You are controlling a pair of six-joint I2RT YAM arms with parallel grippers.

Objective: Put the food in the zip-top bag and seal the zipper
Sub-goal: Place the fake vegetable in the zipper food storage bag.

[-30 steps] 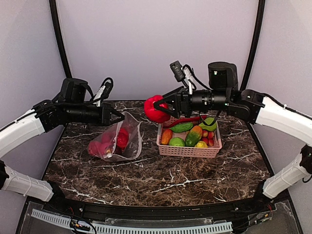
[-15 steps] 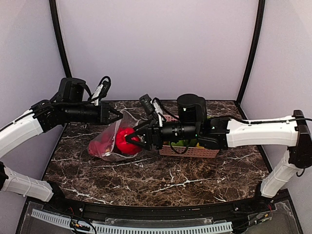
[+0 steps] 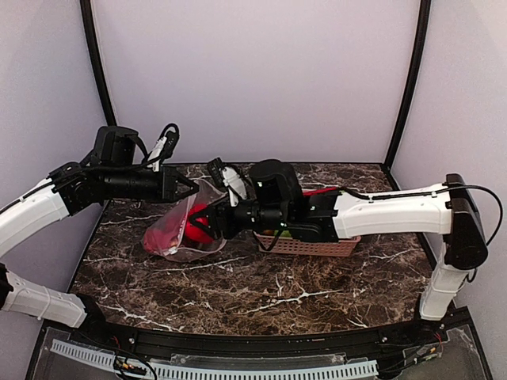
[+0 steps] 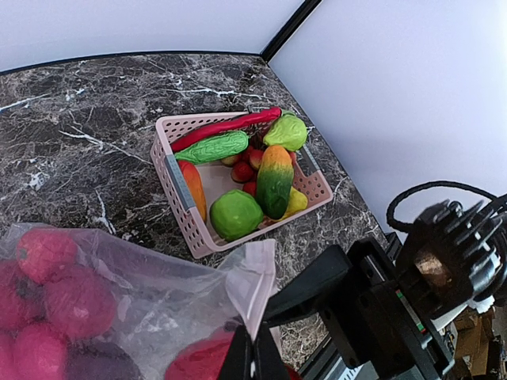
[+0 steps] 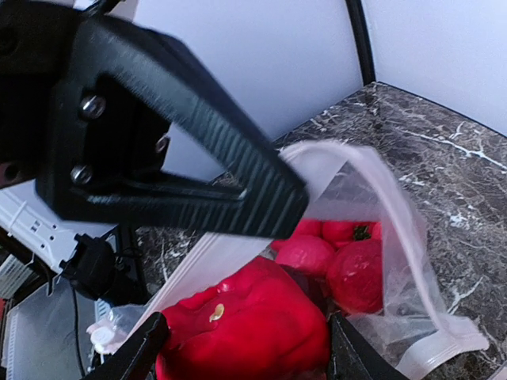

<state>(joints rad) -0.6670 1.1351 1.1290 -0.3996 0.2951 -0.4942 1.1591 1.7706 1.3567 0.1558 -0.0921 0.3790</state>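
Zip-top bag (image 3: 168,237) lies on the table (image 3: 261,289), its raised mouth edge pinched in the clenched left end effector (image 3: 193,188). At the mouth, the right end effector (image 3: 204,225), jaws half spread, grips a big red fruit (image 5: 253,317). Smaller red pieces (image 5: 352,273) sit inside the bag. The pink basket (image 4: 170,170) holds green, orange and red pieces.

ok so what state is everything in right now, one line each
zip-top bag, mouth open, one edge lifted
red pieces, inside the bag
zipper, unsealed
left pincer, shut on the bag's mouth edge
right pincer, closed around the red fruit
red fruit, gripped, at the bag's mouth
basket, upright, holding mixed toy food
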